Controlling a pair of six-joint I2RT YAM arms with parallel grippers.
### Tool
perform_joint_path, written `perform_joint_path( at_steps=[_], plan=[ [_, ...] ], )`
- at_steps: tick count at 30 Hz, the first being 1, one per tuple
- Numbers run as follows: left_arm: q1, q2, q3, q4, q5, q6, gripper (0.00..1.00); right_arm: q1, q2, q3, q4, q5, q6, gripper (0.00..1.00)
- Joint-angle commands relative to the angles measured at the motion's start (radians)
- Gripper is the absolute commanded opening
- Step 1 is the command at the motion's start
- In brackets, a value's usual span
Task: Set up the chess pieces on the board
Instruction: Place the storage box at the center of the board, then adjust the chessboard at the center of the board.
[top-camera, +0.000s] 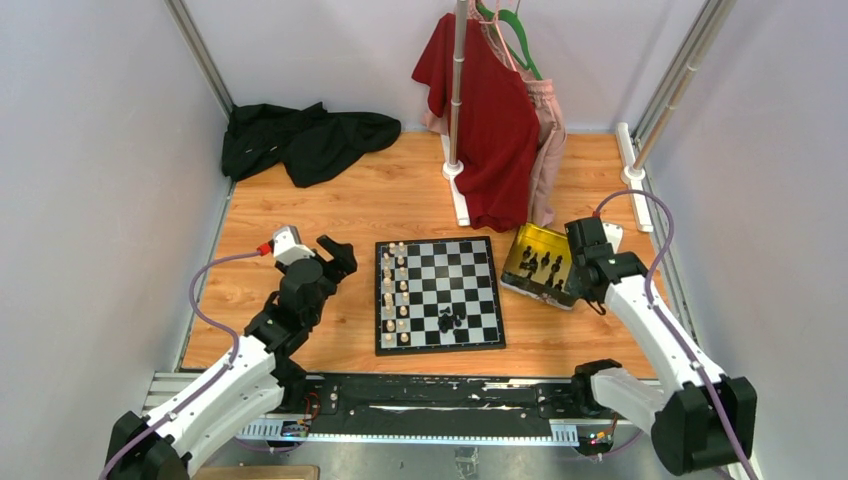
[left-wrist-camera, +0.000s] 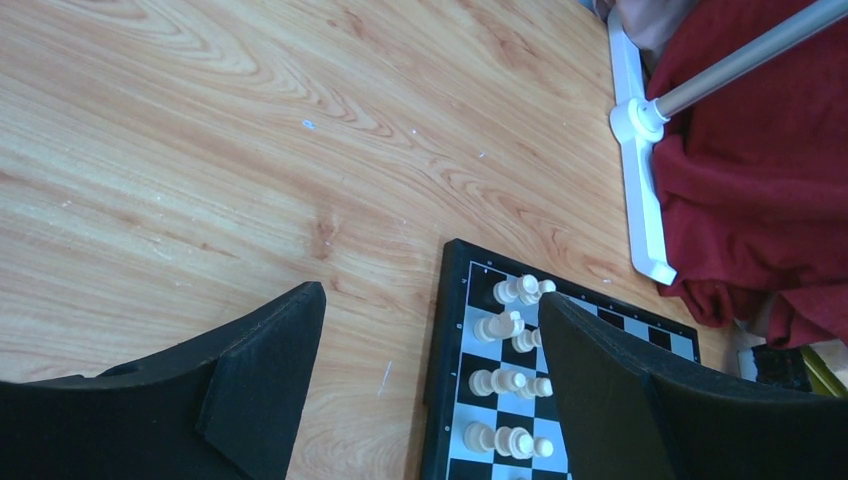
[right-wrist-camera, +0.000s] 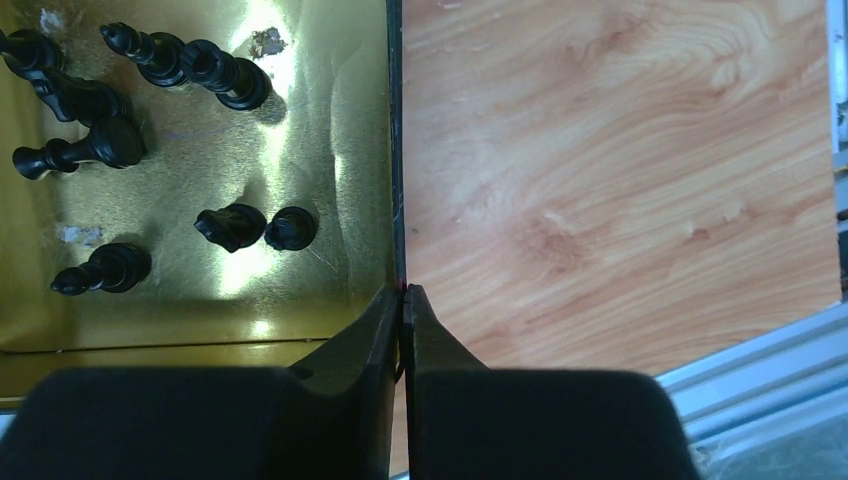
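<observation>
From above, we saw cream-white chess pieces in two columns on the board, with black chess pieces clustered near its front edge. At the left wrist, the left gripper gaped wide beside the board's corner. At the right wrist, the right gripper pinched the wall of the gold tray, which held more black ones.

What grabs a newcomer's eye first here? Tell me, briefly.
The checkered board in the middle, cream-white pieces lined along its left side and a few black ones clumped near its front. To its right, a shiny gold tray of black pieces, its rim pinched by the right end effector. A red garment hangs behind.
</observation>
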Motion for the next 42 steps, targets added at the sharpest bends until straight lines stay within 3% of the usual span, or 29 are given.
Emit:
perform_joint_path(
  at_steps=[1,13,19,24,28,34,42],
  plan=[
    [0.000,0.020,0.002,0.050,-0.023,-0.009,0.84,-0.051,0.072,0.013,0.141,-0.060,-0.030,0.00],
    [0.000,0.072,-0.052,0.088,-0.044,-0.054,0.85,-0.104,0.247,0.016,0.261,-0.091,-0.048,0.00],
    [0.000,0.109,-0.069,0.106,-0.045,-0.089,0.85,-0.117,0.265,-0.010,0.293,-0.085,-0.050,0.16],
    [0.000,0.133,-0.084,0.123,-0.051,-0.111,0.86,-0.155,0.266,-0.027,0.322,-0.090,-0.057,0.19],
    [0.000,0.162,-0.086,0.133,-0.055,-0.126,0.86,-0.163,0.264,-0.016,0.322,-0.112,-0.067,0.28],
    [0.000,0.192,-0.093,0.139,-0.073,-0.154,0.87,-0.133,0.154,0.013,0.284,-0.166,-0.094,0.43],
    [0.000,0.186,-0.104,0.141,-0.082,-0.185,0.85,-0.009,0.043,0.034,0.261,-0.157,-0.114,0.45]
  ],
)
